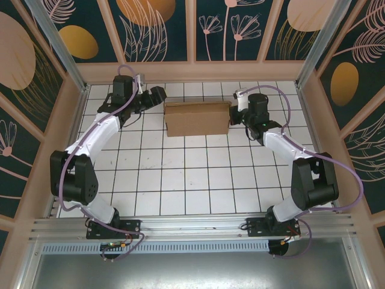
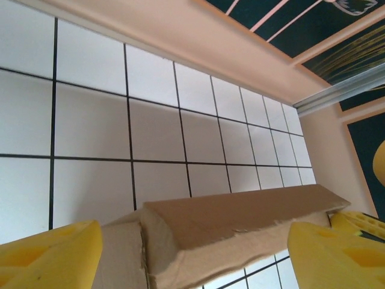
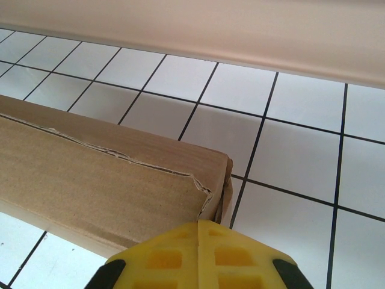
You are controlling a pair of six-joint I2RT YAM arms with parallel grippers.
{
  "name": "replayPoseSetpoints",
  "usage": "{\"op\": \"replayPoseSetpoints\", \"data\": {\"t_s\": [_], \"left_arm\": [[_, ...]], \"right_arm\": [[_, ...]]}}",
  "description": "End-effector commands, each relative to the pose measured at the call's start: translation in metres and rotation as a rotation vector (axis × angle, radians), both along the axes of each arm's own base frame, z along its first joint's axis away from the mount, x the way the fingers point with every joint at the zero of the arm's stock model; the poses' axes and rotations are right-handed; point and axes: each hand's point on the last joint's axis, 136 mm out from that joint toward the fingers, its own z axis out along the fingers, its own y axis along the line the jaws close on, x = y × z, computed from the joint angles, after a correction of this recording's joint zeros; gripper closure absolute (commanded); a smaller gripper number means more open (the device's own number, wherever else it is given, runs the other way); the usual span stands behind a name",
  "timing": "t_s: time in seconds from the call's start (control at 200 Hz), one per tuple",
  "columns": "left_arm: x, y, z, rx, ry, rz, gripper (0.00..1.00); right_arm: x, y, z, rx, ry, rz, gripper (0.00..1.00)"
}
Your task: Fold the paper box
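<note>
A white tiled counter (image 1: 180,180) with black grid lines sits inside walls (image 1: 156,30) of dark floral panels. From above, the paper box (image 1: 197,118), brown cardboard in a raised, three-dimensional shape, lies at the far middle of the counter. The left gripper (image 1: 157,95) is at its left end and the right gripper (image 1: 236,108) at its right end.

Left wrist view: yellow fingers (image 2: 48,253) stand wide apart, with the box's end between them.

Right wrist view: yellow fingers (image 3: 168,259) are pressed together, empty, their tips at the box's corner.
</note>
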Motion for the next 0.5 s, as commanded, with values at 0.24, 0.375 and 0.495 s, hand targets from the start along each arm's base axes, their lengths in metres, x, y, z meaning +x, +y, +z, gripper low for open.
{"op": "replayPoseSetpoints", "data": {"t_s": [0.24,0.375,0.495], "left_arm": [[0.010,-0.018,-0.056,-0.042,0.138,-0.055,0.23],[0.006,-0.020,-0.073,-0.057,0.172,-0.064,0.24],[0.004,-0.018,-0.079,-0.046,0.182,-0.057,0.28]], "right_arm": [[-0.011,0.004,-0.002,-0.001,0.017,0.025,1.00],[-0.011,0.005,-0.003,-0.003,0.019,0.027,1.00],[-0.010,0.005,-0.003,-0.005,0.021,0.028,1.00]]}}
